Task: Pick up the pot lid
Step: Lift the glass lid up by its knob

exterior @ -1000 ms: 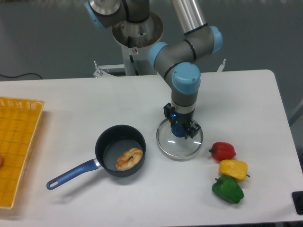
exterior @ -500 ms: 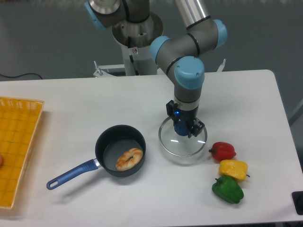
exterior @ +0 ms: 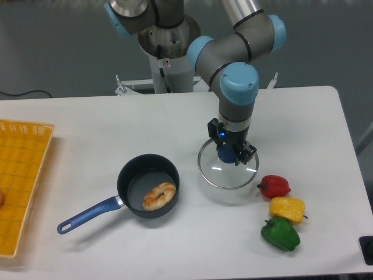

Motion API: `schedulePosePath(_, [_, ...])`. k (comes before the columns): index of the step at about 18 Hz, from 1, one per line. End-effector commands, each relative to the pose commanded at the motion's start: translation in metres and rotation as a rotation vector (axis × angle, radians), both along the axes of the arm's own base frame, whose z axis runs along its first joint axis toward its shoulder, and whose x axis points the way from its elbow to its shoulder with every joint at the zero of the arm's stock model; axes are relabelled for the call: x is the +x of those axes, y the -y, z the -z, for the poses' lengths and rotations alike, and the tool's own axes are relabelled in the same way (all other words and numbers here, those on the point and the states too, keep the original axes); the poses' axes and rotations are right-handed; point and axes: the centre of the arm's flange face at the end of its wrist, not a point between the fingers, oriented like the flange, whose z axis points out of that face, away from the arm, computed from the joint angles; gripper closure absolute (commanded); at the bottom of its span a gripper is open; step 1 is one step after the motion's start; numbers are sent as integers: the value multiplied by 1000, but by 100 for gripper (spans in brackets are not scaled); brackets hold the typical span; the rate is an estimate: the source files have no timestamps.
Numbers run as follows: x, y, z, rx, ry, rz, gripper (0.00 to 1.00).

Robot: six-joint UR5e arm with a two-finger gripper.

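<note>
Arm reaches in from the far side, gripper (exterior: 229, 146) pointing down at the table (exterior: 87, 146). Fingers (exterior: 214, 129) are closed on the blue knob (exterior: 227, 154) of the pot lid (exterior: 229, 180), one to either side of it. Lid is round and clear with a thin pale rim, right of scene centre, directly under the gripper. Knob side faces up. Exact gap between lid and table can't be read from this view.

Left of the lid, and apart from it: black pan (exterior: 124, 185), open side up, blue handle (exterior: 90, 214) pointing left and near. One piece of bread (exterior: 159, 196), browned in patches, sits inside the pan, toward its near right side.

Right and near of the lid, three peppers in a rough line running nearer: red pepper (exterior: 274, 186) farthest and closest to the lid, yellow pepper (exterior: 288, 210) next, green pepper (exterior: 280, 234) nearest. They sit close together; whether neighbours touch is hard to tell.

Far left: yellow crate (exterior: 17, 181), cut off by the picture edge, with part of an orange-red item (exterior: 1, 196) showing in it. Black cable (exterior: 26, 93) lies beyond the crate. Near right corner has a dark object (exterior: 366, 249), mostly cropped, type unclear.
</note>
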Motion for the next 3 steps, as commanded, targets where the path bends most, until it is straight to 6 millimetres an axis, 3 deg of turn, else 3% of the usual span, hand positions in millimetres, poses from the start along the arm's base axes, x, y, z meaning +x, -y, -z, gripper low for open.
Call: schedulePosePath(3, [-3, -1, -8, -26, 8, 2, 47])
